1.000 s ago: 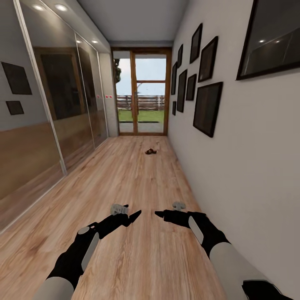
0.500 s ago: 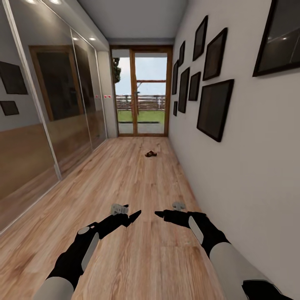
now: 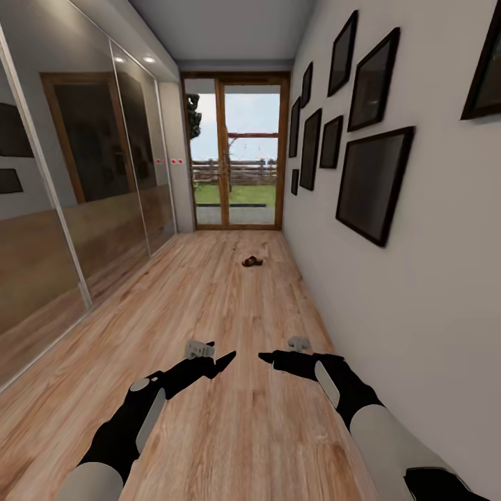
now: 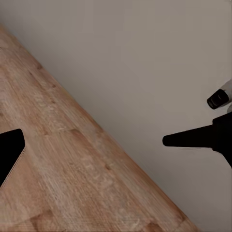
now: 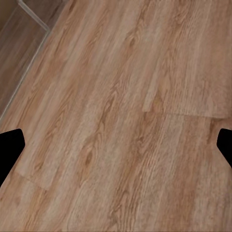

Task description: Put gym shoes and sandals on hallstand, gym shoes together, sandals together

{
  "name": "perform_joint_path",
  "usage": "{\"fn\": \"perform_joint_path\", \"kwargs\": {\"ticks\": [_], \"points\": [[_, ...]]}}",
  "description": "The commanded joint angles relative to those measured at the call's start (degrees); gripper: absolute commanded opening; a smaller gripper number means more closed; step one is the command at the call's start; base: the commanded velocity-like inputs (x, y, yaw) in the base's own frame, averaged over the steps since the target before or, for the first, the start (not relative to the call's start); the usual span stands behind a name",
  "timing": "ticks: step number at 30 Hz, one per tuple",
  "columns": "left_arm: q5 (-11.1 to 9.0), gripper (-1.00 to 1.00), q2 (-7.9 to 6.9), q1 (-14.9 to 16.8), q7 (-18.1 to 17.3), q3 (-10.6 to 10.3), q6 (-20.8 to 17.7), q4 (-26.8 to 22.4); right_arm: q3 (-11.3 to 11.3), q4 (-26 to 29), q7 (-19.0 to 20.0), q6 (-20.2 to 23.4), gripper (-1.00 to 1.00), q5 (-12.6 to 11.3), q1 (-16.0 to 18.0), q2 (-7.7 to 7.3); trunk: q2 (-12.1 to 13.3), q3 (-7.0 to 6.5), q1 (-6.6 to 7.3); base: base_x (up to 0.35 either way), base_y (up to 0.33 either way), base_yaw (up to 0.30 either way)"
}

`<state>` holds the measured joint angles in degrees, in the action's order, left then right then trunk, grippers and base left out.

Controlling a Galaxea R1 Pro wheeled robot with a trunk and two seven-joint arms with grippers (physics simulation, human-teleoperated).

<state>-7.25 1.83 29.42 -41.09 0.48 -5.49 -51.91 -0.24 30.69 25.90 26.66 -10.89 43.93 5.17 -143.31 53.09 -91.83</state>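
Left gripper (image 3: 228,359): we hold it low at the lower middle of the head view, empty; its fingers show apart there, and the left wrist view shows a fingertip at the frame's edge, so we read it as spread apart.
Right gripper (image 3: 265,358): it mirrors the left, just beside it, carrying nothing; in the right wrist view its two fingertips (image 5: 10,145) sit at opposite edges of the frame, so we read it as spread apart.
Arm pose: both forearms reach forward from the bottom corners and angle inward, tips nearly meeting above the floor (image 3: 209,431). We judge this a tucked travelling pose that keeps the arms off the wall (image 3: 417,292) on the right.
Sandals (image 3: 252,261): one small dark brown shape lies on the floor well ahead, centre frame, near the right wall; too small to tell whether it is one sandal or both.
Surroundings: mirrored wardrobe doors (image 3: 83,209) at left, picture frames (image 3: 372,182) on the right wall, a glass door (image 3: 233,149) at the far end.
Stage: we judge ourselves on approach, nothing picked up yet.
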Motion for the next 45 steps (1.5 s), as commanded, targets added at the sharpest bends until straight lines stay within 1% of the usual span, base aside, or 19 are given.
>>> {"fn": "perform_joint_path", "kwargs": {"ticks": [1,20,33,45], "points": [[-0.6,1.0,0.01,0.0,-0.2,0.0,-0.6,0.0,0.0,0.1,-0.1,0.4,1.0,-0.4,0.0,-0.01,0.0,0.06,-0.02,0.349,0.0,0.0],[-0.6,1.0,0.01,0.0,-0.2,0.0,-0.6,0.0,0.0,0.1,-0.1,0.4,1.0,-0.4,0.0,-0.02,0.0,0.08,-0.02,0.349,0.0,0.003],[-0.6,1.0,0.01,0.0,-0.2,0.0,-0.6,0.0,0.0,0.1,-0.1,0.4,1.0,-0.4,0.0,-0.01,0.0,0.42,-0.02,0.349,0.0,0.172],[-0.6,1.0,0.01,0.0,-0.2,0.0,-0.6,0.0,-0.1,0.1,-0.1,0.4,1.0,-0.4,0.0,-0.02,0.0,0.44,-0.02,0.349,0.0,0.025]]}}
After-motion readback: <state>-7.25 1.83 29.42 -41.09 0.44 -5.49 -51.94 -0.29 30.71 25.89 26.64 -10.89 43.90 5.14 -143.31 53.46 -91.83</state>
